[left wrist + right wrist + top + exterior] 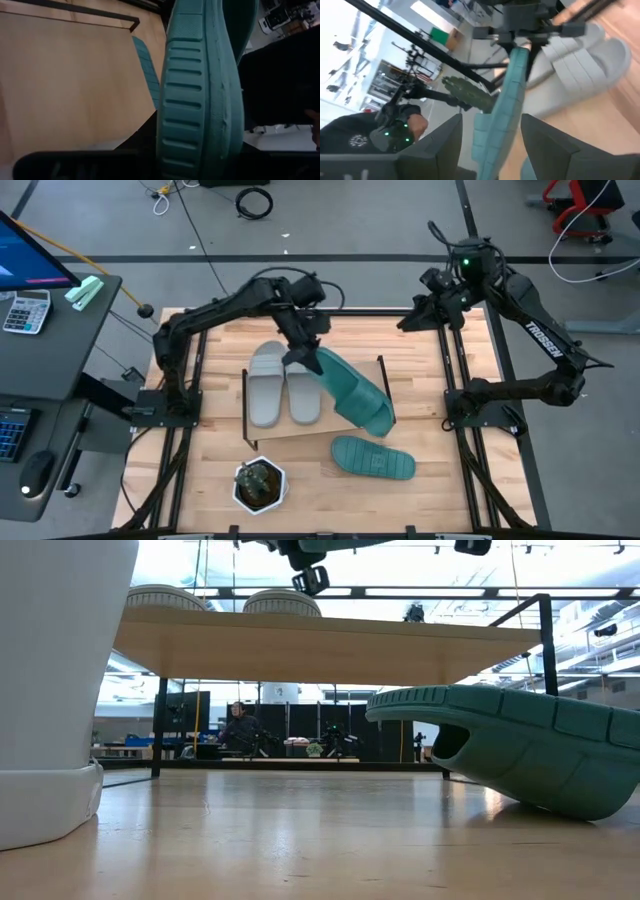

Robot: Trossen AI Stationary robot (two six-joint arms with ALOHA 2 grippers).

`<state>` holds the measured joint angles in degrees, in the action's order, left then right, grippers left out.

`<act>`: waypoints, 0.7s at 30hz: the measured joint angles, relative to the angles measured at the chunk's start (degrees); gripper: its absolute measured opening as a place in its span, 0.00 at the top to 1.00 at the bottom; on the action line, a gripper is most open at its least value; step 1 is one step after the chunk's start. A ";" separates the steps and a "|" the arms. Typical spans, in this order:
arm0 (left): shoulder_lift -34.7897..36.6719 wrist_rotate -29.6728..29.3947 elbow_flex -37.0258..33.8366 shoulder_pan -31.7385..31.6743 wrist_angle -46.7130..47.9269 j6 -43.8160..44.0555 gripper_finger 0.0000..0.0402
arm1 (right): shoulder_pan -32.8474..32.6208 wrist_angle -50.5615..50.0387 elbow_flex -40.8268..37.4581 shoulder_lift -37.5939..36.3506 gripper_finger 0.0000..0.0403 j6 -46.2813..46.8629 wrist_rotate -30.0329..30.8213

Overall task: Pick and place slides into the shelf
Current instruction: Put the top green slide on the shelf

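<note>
My left gripper [300, 358] hangs over the shelf [330, 432], shut on one teal slide [352, 392] that slants away from it above the board. Two light grey slides [284, 388] lie side by side, soles down, on the shelf's left half. A second teal slide [372, 458] lies on the table in front of the shelf, and fills the right of the low view [520, 750]. My right gripper [412, 318] is moving, raised at the table's far right, open [491, 122], with nothing between its fingers. My left gripper pinches the teal slide at one end [195, 150], a finger on each flat face, so the ribbed side rim shows between them. The fingers come from above, slanting down. The slide hangs on edge below them and is lifted clear of the board [340, 545].
A potted plant in a white pot [260, 483] stands near the table's front edge, left of the loose teal slide. The shelf's black frame legs [545, 680] rise at its corners. Bare board shows on the shelf's right half [345, 430]. A person sits in the room far behind [240, 728].
</note>
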<state>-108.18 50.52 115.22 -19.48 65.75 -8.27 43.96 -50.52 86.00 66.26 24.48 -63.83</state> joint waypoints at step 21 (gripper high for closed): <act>-0.70 -5.72 0.07 0.08 -4.98 1.85 0.81 | -22.63 3.24 -6.71 0.93 0.44 -3.83 20.27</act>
<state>-108.88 44.80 115.28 -19.40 60.76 -6.42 21.34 -47.29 79.29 67.19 20.65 -43.56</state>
